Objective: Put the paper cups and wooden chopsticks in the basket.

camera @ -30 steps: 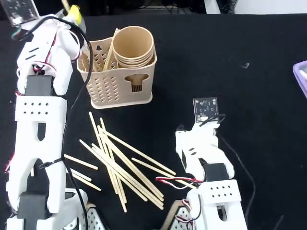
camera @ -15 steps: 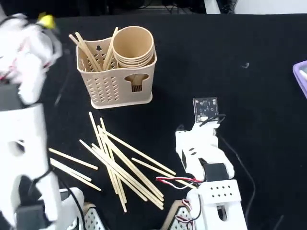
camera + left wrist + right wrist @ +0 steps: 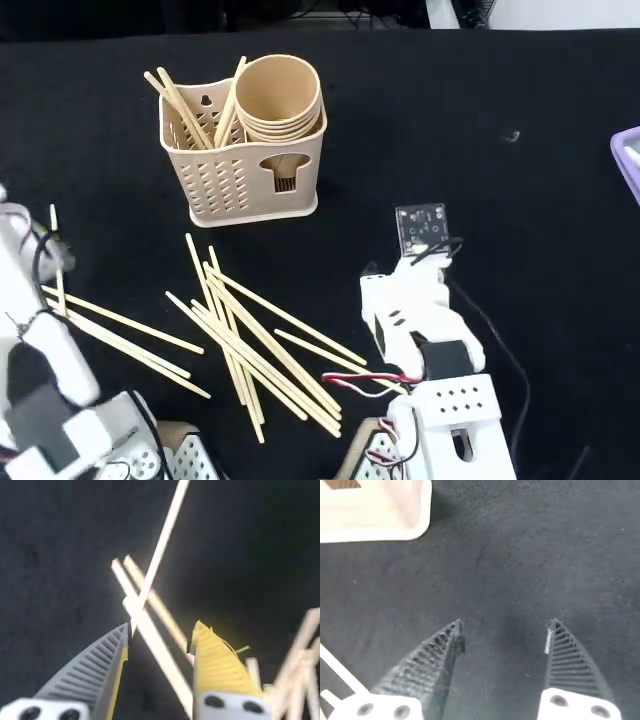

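Observation:
A beige perforated basket (image 3: 245,165) stands at the back of the black table. A stack of paper cups (image 3: 280,95) sits inside it, with a few wooden chopsticks (image 3: 185,105) leaning beside them. Many loose chopsticks (image 3: 255,345) lie fanned out in front of the basket, and a few more (image 3: 120,335) lie to the left. My left arm (image 3: 30,340) is low at the near left edge. Its gripper (image 3: 160,632) is open just above crossed chopsticks (image 3: 150,625) that lie between its fingers. My right gripper (image 3: 505,627) is open over bare cloth right of the pile.
The basket's corner (image 3: 375,510) lies ahead of my right gripper, and one chopstick end (image 3: 335,672) is near its fingers. A purple object (image 3: 628,160) sits at the far right edge. The right half of the table is bare black cloth.
My left arm has swung away from the basket, leaving chopsticks in it, and come down over the loose chopsticks at the near left. The right arm has barely moved.

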